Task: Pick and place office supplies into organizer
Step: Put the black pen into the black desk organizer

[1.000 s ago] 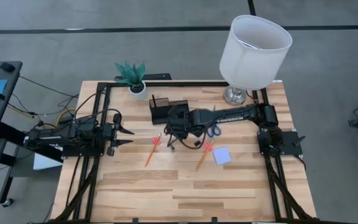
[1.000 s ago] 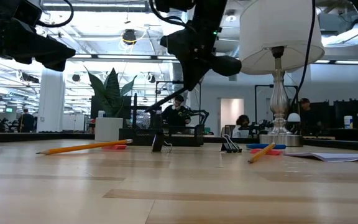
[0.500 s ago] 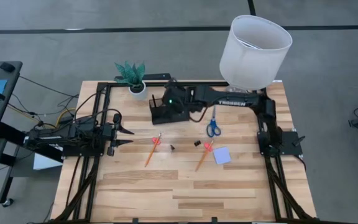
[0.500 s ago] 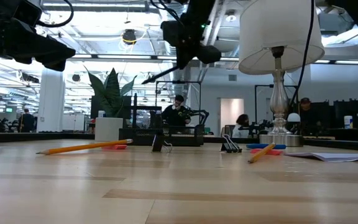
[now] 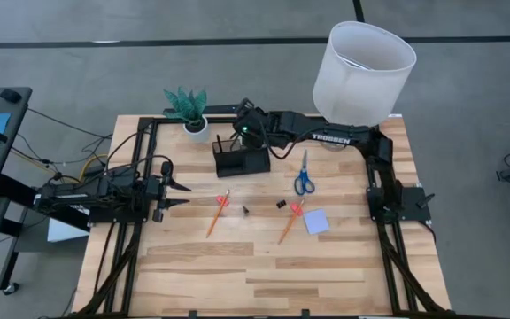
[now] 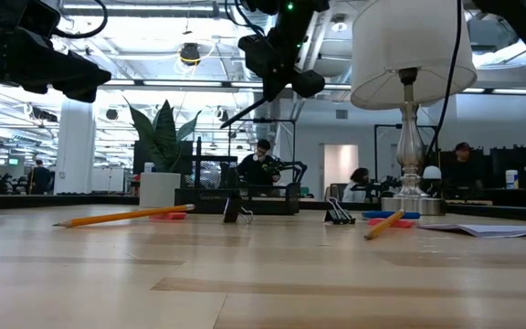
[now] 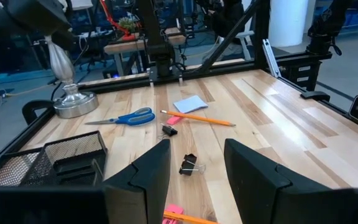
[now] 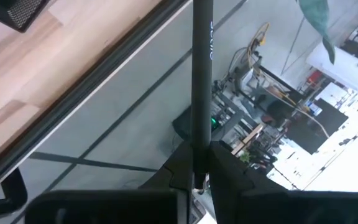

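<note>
my right pincer (image 5: 240,131) is clamping a slim black pen (image 8: 201,74) between its two dark fingers (image 8: 179,168), and i am carrying it high over the small black mesh desk organizer (image 5: 242,158), which sits at about twelve o'clock on the pale wooden counter (image 5: 264,266), just beside the white pot with the green plant (image 5: 193,120). in the level view the pen (image 6: 245,110) is hanging aslant, well above the organizer's rim, so i judge the drop is not ready yet.

to do this well i am thinking of three things. first, i should be turning the wrist until the pen stands close to upright, since a slanted pen may catch the mesh wall or tip out. second, i should be lining its lower end over the taller cup section, not the low tray; which section it is over now i cannot tell. third, i should be lowering until the tip is inside the rim before parting the fingers.

my left pincer (image 7: 194,168) is waiting at nine o'clock with its fingers apart and empty. the blue-handled scissors (image 5: 304,180), two orange pencils (image 5: 217,213), two tiny black clips (image 5: 282,204) and the pale blue square note pad (image 5: 316,221) are lying on the counter for later trips.
</note>
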